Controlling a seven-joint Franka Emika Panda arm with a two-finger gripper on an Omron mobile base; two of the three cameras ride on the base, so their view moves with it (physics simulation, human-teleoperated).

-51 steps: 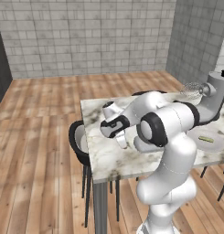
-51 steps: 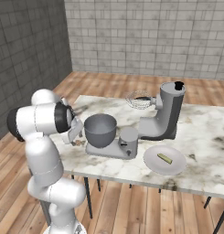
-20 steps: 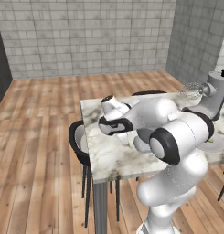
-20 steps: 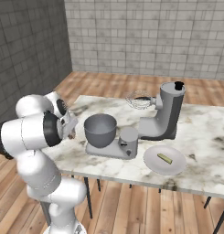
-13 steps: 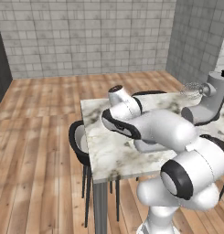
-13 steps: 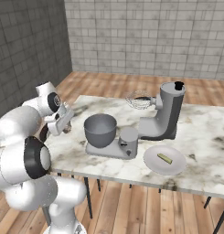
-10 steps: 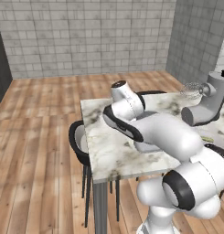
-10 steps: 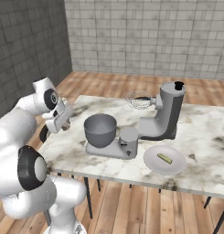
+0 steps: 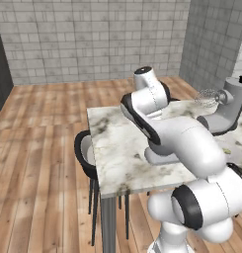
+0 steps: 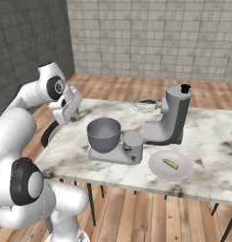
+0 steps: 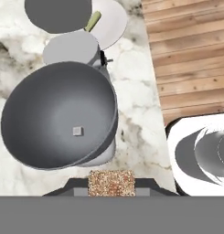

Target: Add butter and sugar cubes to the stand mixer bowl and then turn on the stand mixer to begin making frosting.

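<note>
In the hand view my gripper (image 11: 111,183) is shut on a tan-brown sugar cube (image 11: 111,181), just off the near rim of the stand mixer bowl (image 11: 49,105). That dark grey bowl holds one small grey speck (image 11: 77,131) on its bottom. In the right base view the gripper (image 10: 71,113) hangs above the table, left of the bowl (image 10: 104,133). The grey stand mixer (image 10: 172,120) has its head tilted up, whisk (image 10: 145,105) in the air. The butter (image 10: 171,163) lies on a white plate (image 10: 180,173).
The marble table (image 10: 207,142) ends close to the left of the gripper, with a black chair (image 10: 49,134) below that edge. In the left base view my own arm hides the bowl; the mixer (image 9: 226,106) and the chair (image 9: 85,153) show.
The arm has swung up and around. The hand has risen from table level left of the bowl to a place higher up, with the cube still in its grip.
</note>
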